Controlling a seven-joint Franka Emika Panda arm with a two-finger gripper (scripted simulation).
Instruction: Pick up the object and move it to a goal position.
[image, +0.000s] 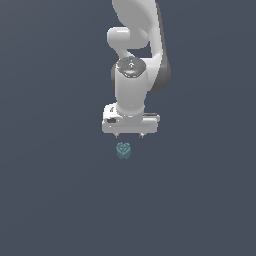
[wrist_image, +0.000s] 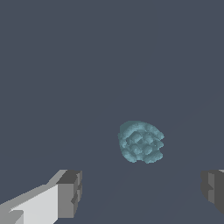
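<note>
The object (image: 123, 150) is a small teal-blue knobbly lump resting on the dark grey floor. Directly above it in the exterior view hangs my white gripper (image: 129, 135), pointing down, with its two short fingertips spread apart and nothing between them. A small gap separates the fingertips from the object's top. In the wrist view the object (wrist_image: 141, 142) lies beyond and between the two grey fingertips (wrist_image: 70, 194), roughly midway. The gripper (wrist_image: 142, 190) is open and touches nothing.
A uniform dark grey surface (image: 55, 200) surrounds the object on all sides. The white arm (image: 137, 30) rises from the gripper toward the top of the exterior view. No goal marker shows.
</note>
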